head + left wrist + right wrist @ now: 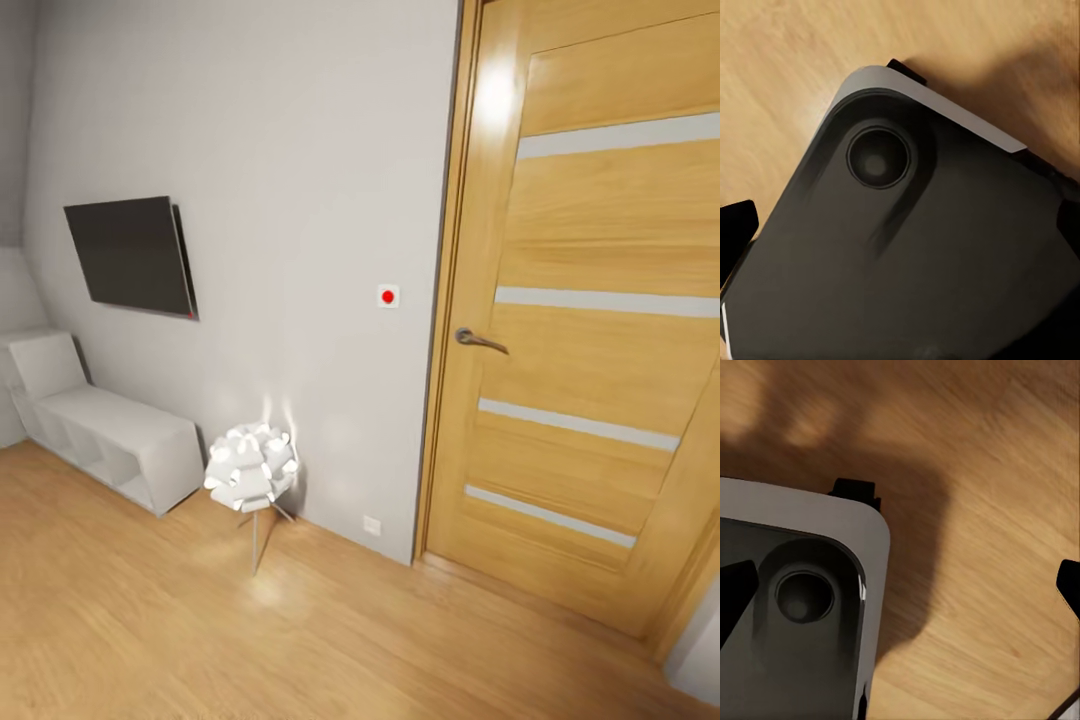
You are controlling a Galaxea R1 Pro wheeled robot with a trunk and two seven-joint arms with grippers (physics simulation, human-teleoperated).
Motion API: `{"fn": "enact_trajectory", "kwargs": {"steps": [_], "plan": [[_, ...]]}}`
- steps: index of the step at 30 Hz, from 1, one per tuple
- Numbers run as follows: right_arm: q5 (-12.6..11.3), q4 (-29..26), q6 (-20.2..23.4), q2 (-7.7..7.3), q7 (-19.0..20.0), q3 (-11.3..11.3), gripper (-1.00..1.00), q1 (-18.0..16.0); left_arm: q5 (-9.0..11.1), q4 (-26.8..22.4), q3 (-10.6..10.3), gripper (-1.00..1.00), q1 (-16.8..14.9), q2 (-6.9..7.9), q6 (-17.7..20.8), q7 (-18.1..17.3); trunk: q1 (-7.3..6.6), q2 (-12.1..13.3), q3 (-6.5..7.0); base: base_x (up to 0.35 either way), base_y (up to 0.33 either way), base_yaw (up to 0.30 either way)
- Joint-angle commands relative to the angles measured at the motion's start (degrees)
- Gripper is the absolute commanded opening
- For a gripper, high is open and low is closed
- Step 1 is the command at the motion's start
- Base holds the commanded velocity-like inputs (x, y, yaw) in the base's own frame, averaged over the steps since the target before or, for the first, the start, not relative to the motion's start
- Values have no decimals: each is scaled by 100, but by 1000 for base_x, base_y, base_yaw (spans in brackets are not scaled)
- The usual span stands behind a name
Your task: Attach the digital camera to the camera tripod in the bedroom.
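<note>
Wooden door [590, 330], white petal lamp [251, 468], wall screen [130, 255] — both grippers' fingers spread over wood floor [1005, 607], empty

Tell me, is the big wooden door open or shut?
Shut. The wooden door sits flat inside its frame, with no gap showing beside the handle.

Bedroom: white wall [300, 150], wood floor [120, 620], with low white cube shelves [110, 435] against the wall at left and a sloped bit of ceiling in the upper left corner. Oak door [600, 300] with pale stripes stands closed at right. Digital camera and camera tripod aren't visible from where the head looks.
</note>
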Motion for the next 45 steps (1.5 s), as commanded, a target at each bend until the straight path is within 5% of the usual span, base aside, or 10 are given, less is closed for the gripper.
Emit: {"fn": "enact_trajectory", "kwargs": {"steps": [1,4,5,10,14,31,45], "plan": [[50,15,-20,-4,14,-49,100,-8,-3,-8,33,100,1,-4,-8,19,0,-3,-5,4,-1,300],[50,13,-23,-4,9,-49,100,-8,87,-10,38,100,1,-6,-9,22,0,-3,-5,3,-1,300],[50,9,-27,-5,6,-49,100,-8,295,-10,41,100,1,-1,-9,23,0,-3,-5,1,0,300],[50,0,-28,-6,5,-49,100,-8,715,3,26,100,1,1,2,24,0,-3,-5,0,0,300],[50,-2,-33,-6,5,-49,100,-8,829,8,21,100,1,3,6,24,0,-3,-5,0,0,300],[50,-3,-33,-6,5,-49,100,-8,872,12,24,100,1,2,-2,24,0,-3,-32,8,0,300],[50,-3,-34,-6,5,-48,100,-8,833,16,-42,100,1,2,17,24,0,-3,-62,260,0,300]]}}
